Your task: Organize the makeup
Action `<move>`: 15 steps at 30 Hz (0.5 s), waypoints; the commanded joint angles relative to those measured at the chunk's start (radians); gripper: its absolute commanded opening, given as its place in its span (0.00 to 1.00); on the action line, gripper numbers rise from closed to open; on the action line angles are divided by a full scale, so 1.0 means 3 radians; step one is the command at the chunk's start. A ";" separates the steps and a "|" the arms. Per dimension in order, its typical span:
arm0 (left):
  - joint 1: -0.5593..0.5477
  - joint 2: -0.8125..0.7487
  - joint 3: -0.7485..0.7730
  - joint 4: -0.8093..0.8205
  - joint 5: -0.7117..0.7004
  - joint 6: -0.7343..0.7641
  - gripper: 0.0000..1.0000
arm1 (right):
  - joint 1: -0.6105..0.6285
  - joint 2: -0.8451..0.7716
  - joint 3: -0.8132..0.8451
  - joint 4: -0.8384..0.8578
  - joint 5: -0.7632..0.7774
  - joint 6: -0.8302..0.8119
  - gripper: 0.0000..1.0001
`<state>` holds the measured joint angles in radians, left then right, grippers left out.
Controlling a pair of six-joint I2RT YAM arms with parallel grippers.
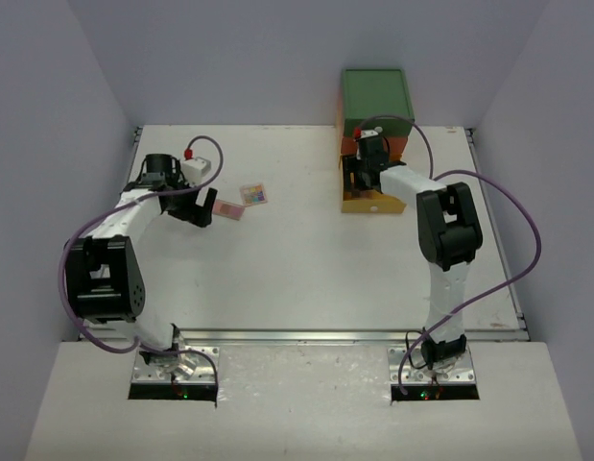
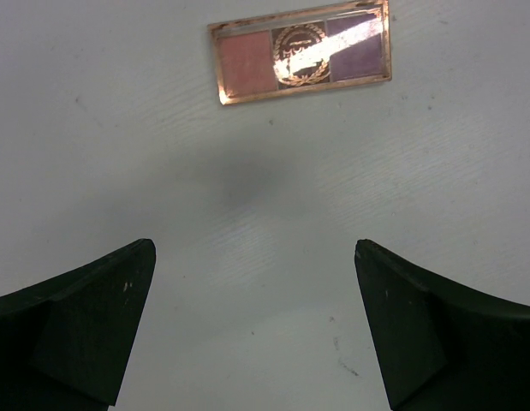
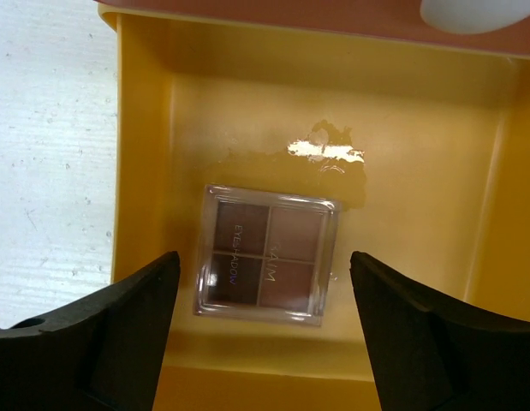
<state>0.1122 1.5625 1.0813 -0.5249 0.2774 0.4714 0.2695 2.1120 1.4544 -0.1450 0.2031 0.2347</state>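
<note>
Surface: white table between plain pale walls; the drawer chest stands at its far edge.
Right gripper: fingers spread wide, holding nothing, hanging over the chest's open yellow drawer.
Quad palette: lies flat on the drawer floor, under the gap between the fingers and apart from both.
Left gripper: fully spread and empty, above bare table well to the left of the chest.
Long palette: flat on the table just ahead of the left fingers, not touched.
Handling: both look light, stiff and thin; the clear case and the copper-coloured rim look smooth, so probably slippery, and a lid may crack under hard pressure.
Where to hold: I would take the long palette across its two long edges, with the fingertips down to the table, because it stands so low.
In the top view: a pink palette and a coloured palette lie side by side left of the chest; the left wrist sees the pink one.
Only in the right wrist view: the drawer's content, which the arm hides from above.
</note>
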 commanded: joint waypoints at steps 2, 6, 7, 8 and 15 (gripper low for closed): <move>-0.0284 0.0197 0.0266 0.0177 -0.0324 0.0444 1.00 | -0.0024 -0.0093 0.0138 0.0009 -0.0051 -0.0079 0.83; -0.0282 0.0488 0.0543 0.0284 -0.0302 0.1263 0.99 | -0.0024 -0.0190 0.0134 -0.0046 -0.0133 -0.0128 0.88; -0.0283 0.0526 0.0579 0.0277 -0.0263 0.1443 0.98 | -0.0024 -0.0215 0.0135 -0.0070 -0.0141 -0.0128 0.88; -0.0287 0.0556 0.0597 0.0279 -0.0203 0.1664 0.98 | -0.0024 -0.0252 0.0120 -0.0074 -0.0155 -0.0129 0.88; -0.0282 0.0858 0.0578 0.0263 0.0055 0.3189 1.00 | -0.0024 -0.0633 -0.0036 -0.0129 -0.0374 -0.0133 0.88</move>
<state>0.0212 1.7644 1.2302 -0.4593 0.2352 1.1205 0.2695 2.0478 1.4529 -0.1960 0.1386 0.2058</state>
